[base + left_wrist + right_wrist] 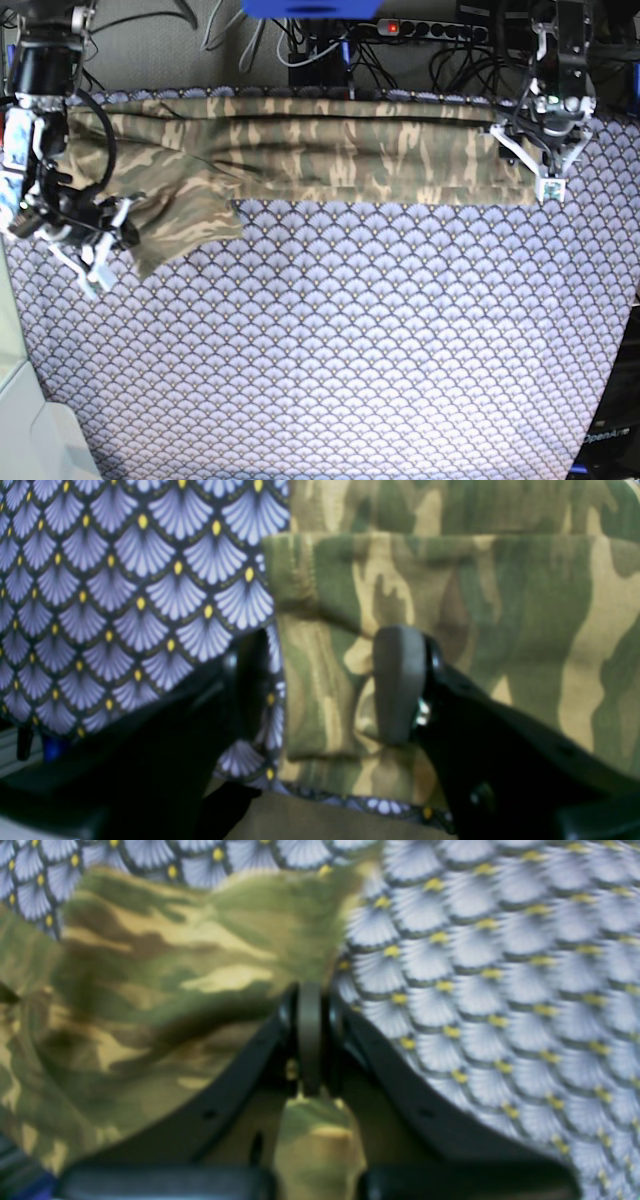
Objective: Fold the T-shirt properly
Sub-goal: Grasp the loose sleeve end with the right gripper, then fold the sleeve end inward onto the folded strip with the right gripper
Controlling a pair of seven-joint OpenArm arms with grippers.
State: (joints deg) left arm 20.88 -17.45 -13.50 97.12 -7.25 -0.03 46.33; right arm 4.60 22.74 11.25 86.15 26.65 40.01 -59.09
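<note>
The camouflage T-shirt (330,150) lies as a long folded strip along the table's far edge, with a loose flap (185,225) spreading toward me at its left end. At that flap my right gripper (120,218) is shut on the cloth. In the right wrist view the pads (310,1040) are pressed together, with camouflage fabric (150,990) bunched beyond them and pinched cloth (320,1140) showing behind them. My left gripper (545,152) stands open at the strip's right end. It straddles the shirt's edge (285,680), one finger (250,680) over the tablecloth and the other (400,685) over the shirt.
The purple-white scallop tablecloth (350,330) covers the whole table. Cables and a power strip (440,30) run behind the far edge. The table's left edge drops to pale floor (25,420).
</note>
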